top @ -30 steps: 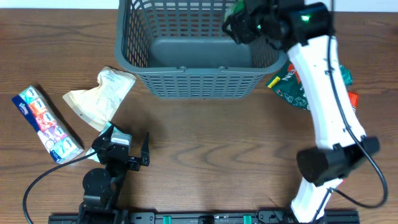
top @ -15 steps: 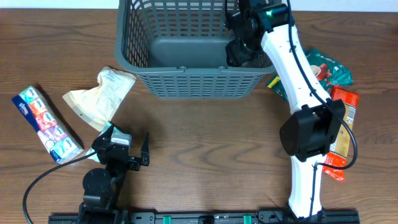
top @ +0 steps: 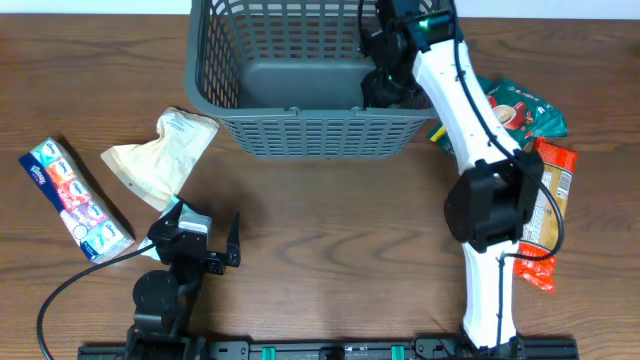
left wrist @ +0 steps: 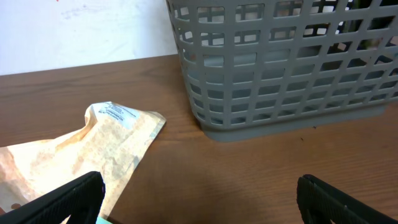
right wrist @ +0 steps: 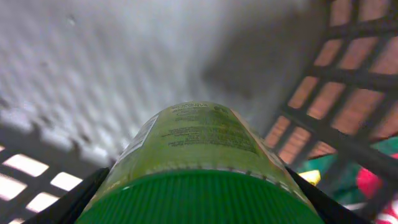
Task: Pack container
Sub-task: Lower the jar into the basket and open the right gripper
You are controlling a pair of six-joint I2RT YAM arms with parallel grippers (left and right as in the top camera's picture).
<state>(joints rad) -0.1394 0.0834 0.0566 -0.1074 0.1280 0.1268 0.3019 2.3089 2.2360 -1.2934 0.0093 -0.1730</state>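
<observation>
Tissue pack (top: pixel 75 200) lies near the left table edge, with a beige pouch (top: pixel 160 158) just right of it. Left hand (left wrist: pixel 199 202) is raised near the front edge, fingers spread, holding nothing. Container (top: pixel 310 135) stands at the far edge, centre. Right hand (top: pixel 385 85) is inside the container's right end, pinching a green-capped bottle (right wrist: pixel 199 155) close to the lattice wall. Green packets (top: pixel 520 110) and an orange packet (top: pixel 552 185) lie right of the container.

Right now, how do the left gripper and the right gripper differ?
The left gripper is open and empty; the right gripper is shut on a green-capped bottle. The left gripper is raised over the table, outside the grey basket; the right gripper reaches inside that basket. Both have dark fingers.
</observation>
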